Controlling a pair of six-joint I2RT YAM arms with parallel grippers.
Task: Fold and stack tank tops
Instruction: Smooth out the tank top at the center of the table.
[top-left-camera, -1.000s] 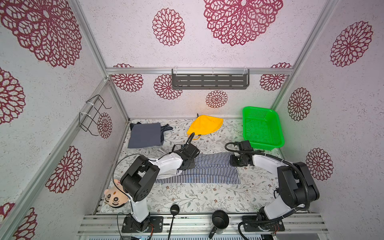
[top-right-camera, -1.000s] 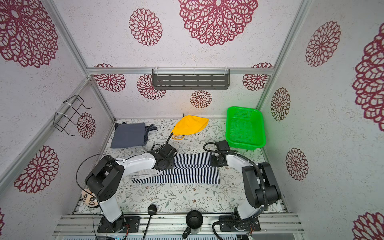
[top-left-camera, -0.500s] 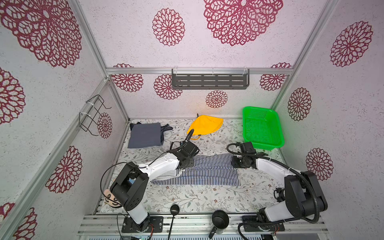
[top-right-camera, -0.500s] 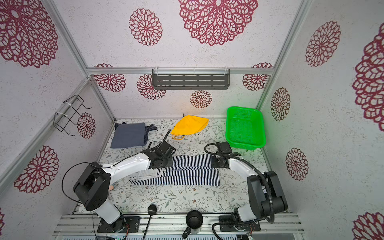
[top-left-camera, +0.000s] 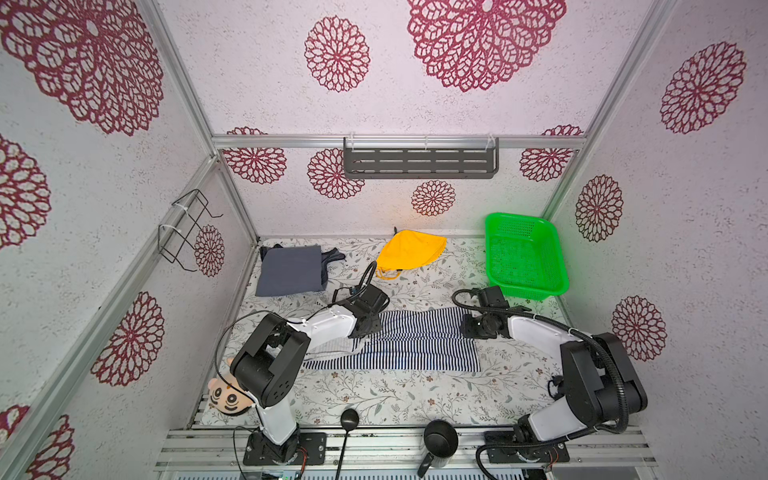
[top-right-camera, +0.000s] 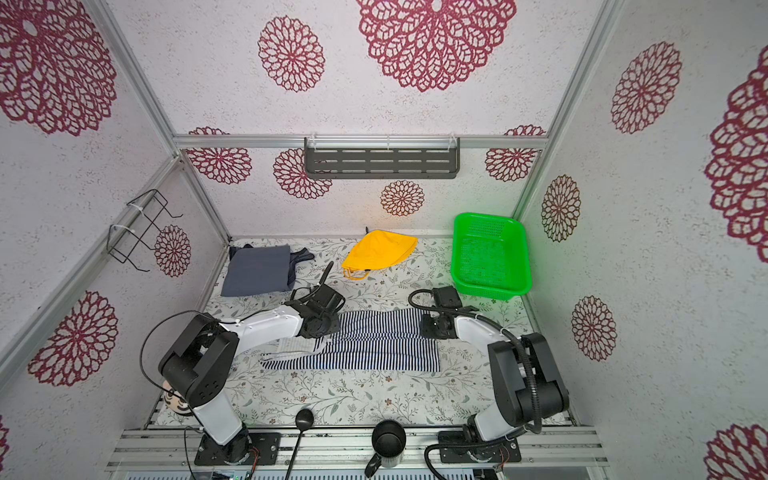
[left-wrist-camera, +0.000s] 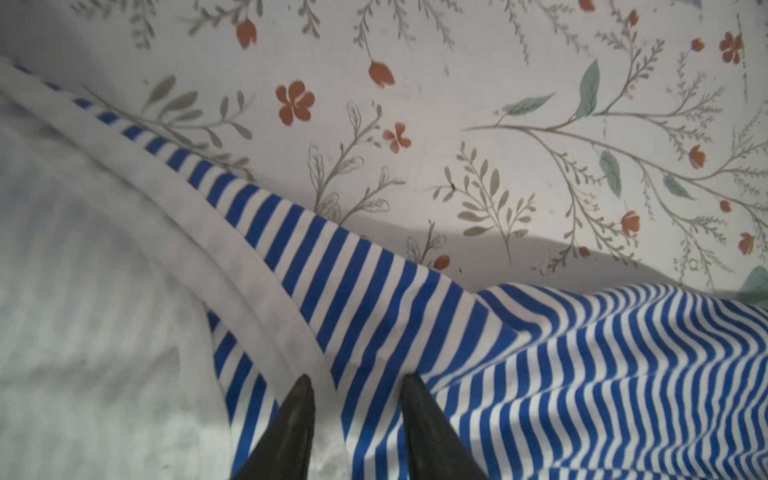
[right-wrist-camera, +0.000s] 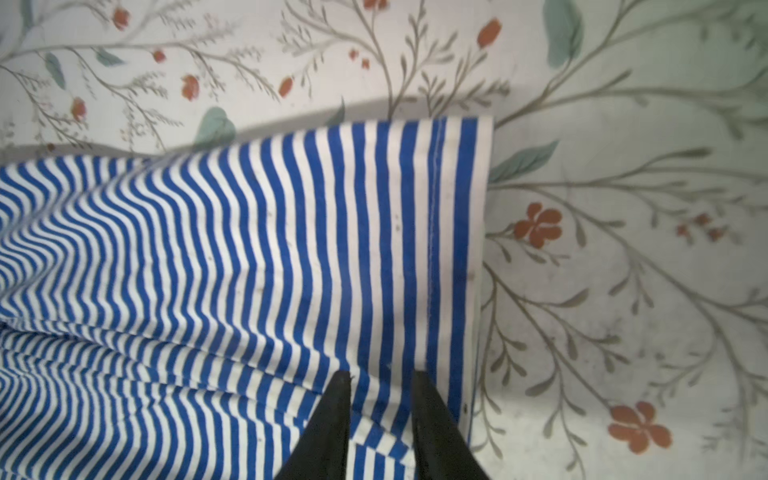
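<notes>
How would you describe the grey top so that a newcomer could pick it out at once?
Start at the floral table and go to its far left corner. The grey top lies there, folded into a rectangle. It is plain slate, unlike the striped top in the middle and the yellow hat beside it.
</notes>
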